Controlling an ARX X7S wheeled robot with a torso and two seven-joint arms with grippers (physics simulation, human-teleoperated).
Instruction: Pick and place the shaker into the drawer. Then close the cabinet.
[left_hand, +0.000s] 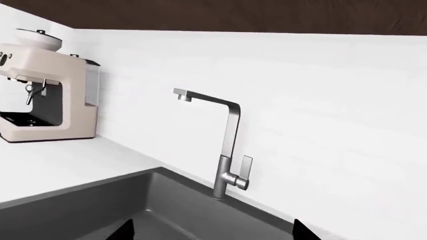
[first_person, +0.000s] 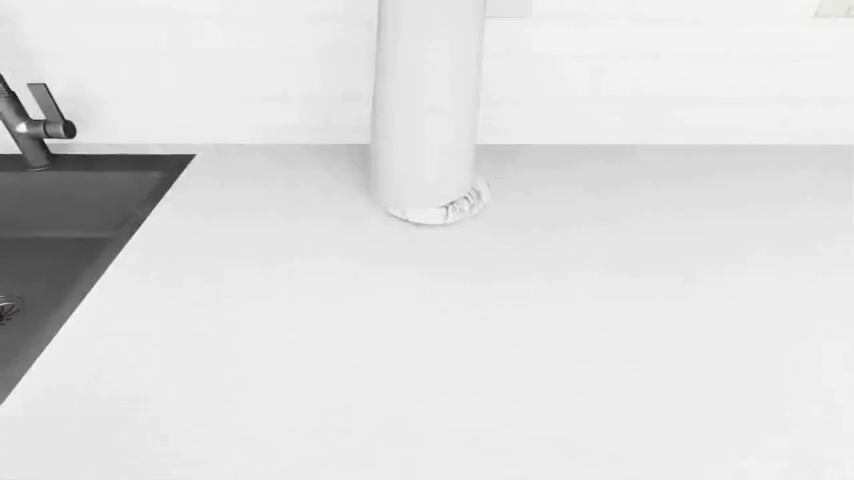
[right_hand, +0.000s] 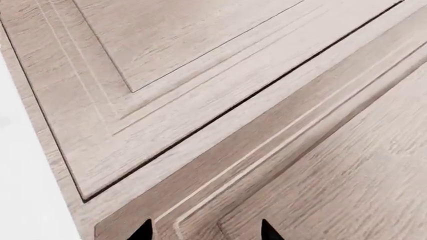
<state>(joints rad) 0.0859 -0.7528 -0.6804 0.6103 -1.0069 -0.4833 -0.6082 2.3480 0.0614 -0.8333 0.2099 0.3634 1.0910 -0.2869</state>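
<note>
The shaker is out of view in every frame. The pull-out drawer box is not visible either; the right wrist view shows only closed light brown wood-grain cabinet fronts with routed panel lines. My right gripper is open and empty, its two dark fingertips apart, close in front of those fronts. My left gripper is open and empty, its fingertips apart over the dark grey sink. Neither gripper shows in the head view.
A steel faucet stands at the sink's back rim; its base also shows in the head view. A cream coffee machine stands on the white counter. A white marble-based column stands on the counter by the wall.
</note>
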